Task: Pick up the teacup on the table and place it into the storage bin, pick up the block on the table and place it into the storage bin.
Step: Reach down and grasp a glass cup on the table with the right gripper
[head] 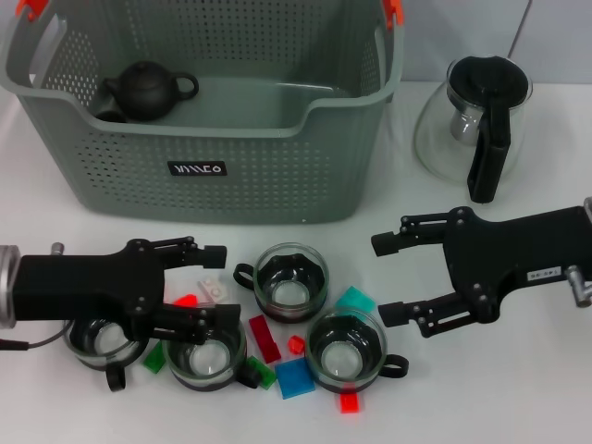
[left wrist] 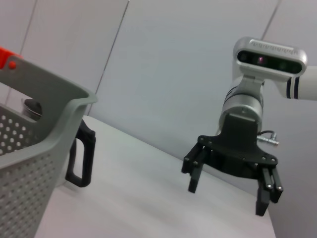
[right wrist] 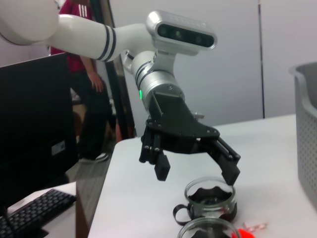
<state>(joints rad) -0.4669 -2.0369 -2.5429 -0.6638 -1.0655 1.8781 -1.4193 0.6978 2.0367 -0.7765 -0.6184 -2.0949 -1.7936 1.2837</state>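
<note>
- Four teacups [head: 292, 279] and scattered blocks [head: 296, 377] on the bench [head: 518, 388], nearest.
- Left gripper [head: 218, 287] over the left cups, fingers spread, holding nothing.
- Right gripper [head: 387, 278] beside the right cup, fingers spread, empty.
- Bin [head: 213, 171] behind, teapot [head: 146, 90] inside.

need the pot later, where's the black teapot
In the head view the black teapot sits inside the storage bin, at its back left corner.
</note>
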